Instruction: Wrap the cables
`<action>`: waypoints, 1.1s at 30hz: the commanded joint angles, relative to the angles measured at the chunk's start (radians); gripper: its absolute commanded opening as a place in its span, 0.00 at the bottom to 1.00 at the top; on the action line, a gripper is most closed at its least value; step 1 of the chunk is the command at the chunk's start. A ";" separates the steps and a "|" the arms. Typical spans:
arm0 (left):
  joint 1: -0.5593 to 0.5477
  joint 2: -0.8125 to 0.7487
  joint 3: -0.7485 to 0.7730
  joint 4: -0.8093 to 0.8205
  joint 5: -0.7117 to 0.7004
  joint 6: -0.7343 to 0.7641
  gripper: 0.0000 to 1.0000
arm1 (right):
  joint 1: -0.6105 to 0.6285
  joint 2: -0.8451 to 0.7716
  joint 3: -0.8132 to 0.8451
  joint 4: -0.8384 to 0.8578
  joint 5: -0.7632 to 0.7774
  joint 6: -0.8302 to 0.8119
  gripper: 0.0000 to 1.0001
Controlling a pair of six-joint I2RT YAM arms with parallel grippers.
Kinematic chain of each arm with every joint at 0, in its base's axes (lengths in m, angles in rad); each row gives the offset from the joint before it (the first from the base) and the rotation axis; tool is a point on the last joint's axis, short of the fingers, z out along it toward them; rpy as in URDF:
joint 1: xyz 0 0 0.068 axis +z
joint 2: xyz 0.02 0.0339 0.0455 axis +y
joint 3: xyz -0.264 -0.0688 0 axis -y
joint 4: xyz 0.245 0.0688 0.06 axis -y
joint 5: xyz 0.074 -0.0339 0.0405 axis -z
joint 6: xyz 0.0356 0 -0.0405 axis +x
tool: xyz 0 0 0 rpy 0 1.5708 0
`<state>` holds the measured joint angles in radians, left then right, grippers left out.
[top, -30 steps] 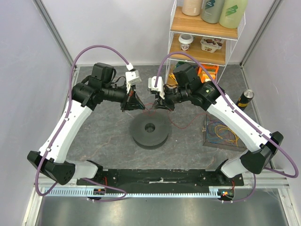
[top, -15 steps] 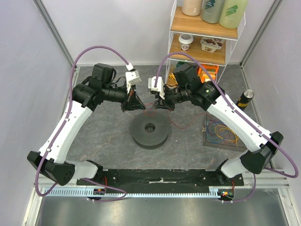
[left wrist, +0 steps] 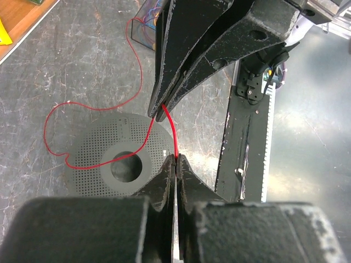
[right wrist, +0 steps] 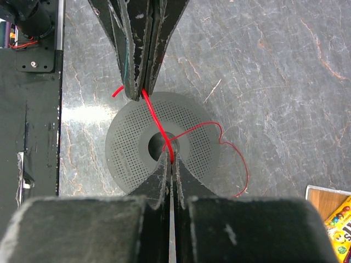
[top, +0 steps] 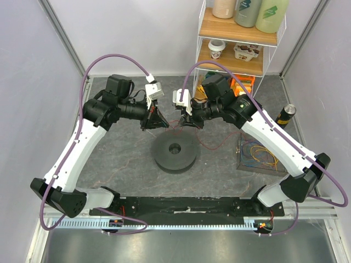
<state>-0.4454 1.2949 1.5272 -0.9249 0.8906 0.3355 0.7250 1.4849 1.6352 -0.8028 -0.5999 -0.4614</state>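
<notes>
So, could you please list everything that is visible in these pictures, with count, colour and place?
red cable: one, red, held between both grippers over the spool
spool: one, dark grey, table centre
loose cables: several, yellow, orange, blue, inside the tray
tray: one, dark, table right
black cylinder: one, right edge
bottles: three, pale, top shelf
cups: two, white, second shelf
left gripper: black, shut on red cable
right gripper: black, shut on red cable
</notes>
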 commanded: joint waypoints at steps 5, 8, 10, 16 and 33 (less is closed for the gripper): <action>0.020 -0.060 -0.062 0.229 0.002 -0.224 0.02 | 0.008 -0.009 -0.012 0.057 0.003 0.049 0.00; 0.053 -0.146 -0.186 0.476 -0.062 -0.462 0.02 | 0.008 -0.028 -0.057 0.109 -0.020 0.081 0.00; 0.056 -0.189 -0.257 0.607 -0.088 -0.551 0.02 | 0.008 -0.034 -0.078 0.140 -0.035 0.110 0.00; 0.056 -0.243 -0.400 0.854 -0.105 -0.783 0.02 | 0.008 -0.023 -0.109 0.218 -0.104 0.202 0.00; 0.054 -0.306 -0.463 0.931 -0.171 -0.756 0.02 | -0.070 -0.146 -0.209 0.329 -0.043 0.290 0.70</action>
<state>-0.3927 1.0107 1.0416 -0.0425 0.7105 -0.4362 0.7002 1.3968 1.4395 -0.5079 -0.6800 -0.1722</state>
